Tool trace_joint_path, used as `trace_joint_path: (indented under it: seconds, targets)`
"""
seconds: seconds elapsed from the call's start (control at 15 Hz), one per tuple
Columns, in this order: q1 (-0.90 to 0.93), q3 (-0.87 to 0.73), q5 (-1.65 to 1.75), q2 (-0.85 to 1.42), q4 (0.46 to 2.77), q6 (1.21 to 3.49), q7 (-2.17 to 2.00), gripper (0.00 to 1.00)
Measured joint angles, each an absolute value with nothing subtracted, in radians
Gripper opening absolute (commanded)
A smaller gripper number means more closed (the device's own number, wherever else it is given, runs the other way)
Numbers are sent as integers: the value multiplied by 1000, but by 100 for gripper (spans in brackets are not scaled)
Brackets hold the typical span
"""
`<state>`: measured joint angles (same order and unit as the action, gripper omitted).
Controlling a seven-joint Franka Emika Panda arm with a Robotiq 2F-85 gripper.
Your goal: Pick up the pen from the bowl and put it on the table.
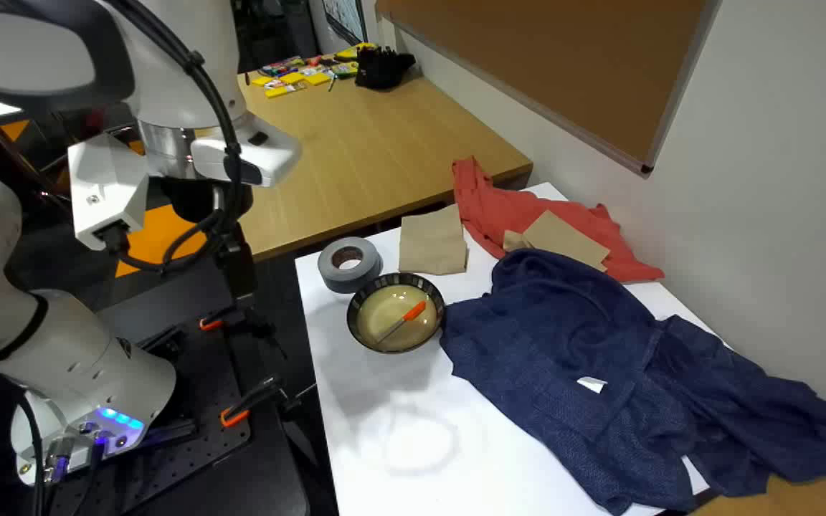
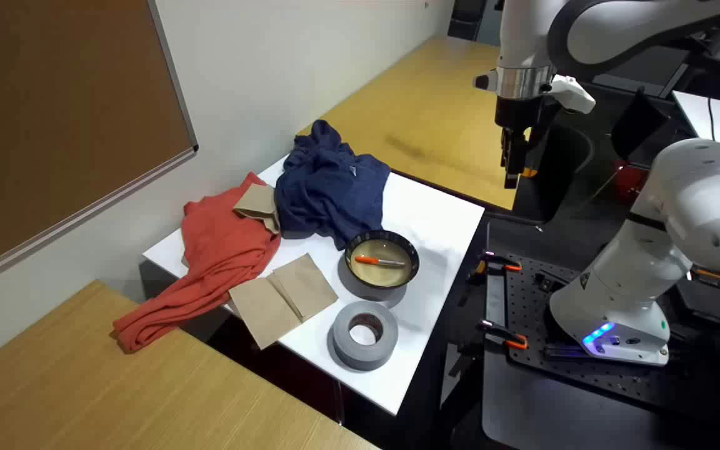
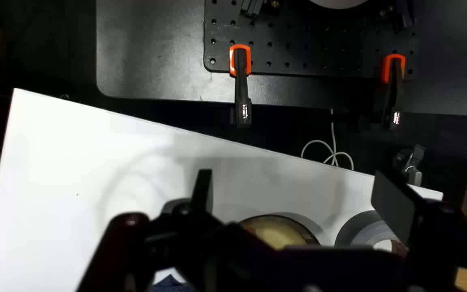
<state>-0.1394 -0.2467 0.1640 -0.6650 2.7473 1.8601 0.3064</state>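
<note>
The pen (image 1: 404, 319), with an orange cap and a greyish barrel, lies in the bowl (image 1: 378, 308) in both exterior views; the pen (image 2: 380, 261) leans across the tan inside of the dark-rimmed bowl (image 2: 377, 276). The bowl stands on the white table (image 1: 384, 459). My gripper (image 2: 511, 178) is high above and off to the robot's side, away from the bowl. In the wrist view the gripper (image 3: 294, 182) is open with nothing between its fingers. There the bowl (image 3: 279, 232) is partly hidden by the gripper body, and only a small orange patch shows inside it.
A grey tape roll (image 1: 350, 265) stands close beside the bowl. Navy cloth (image 1: 563, 358) touches or nearly touches the bowl's other side. Brown paper pieces (image 2: 285, 297) and red cloth (image 2: 229, 250) lie farther back. Orange-tipped clamps (image 3: 240, 61) sit on the robot's black base stand.
</note>
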Motion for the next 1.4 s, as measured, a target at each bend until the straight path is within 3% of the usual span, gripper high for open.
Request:
trace_joint_path:
  seconds: [0.87,1.4]
  targets:
    - [-120,-246,147,-665,2749,1893,318,100]
    - [0,-208,44,-617,2784,2209,328,100]
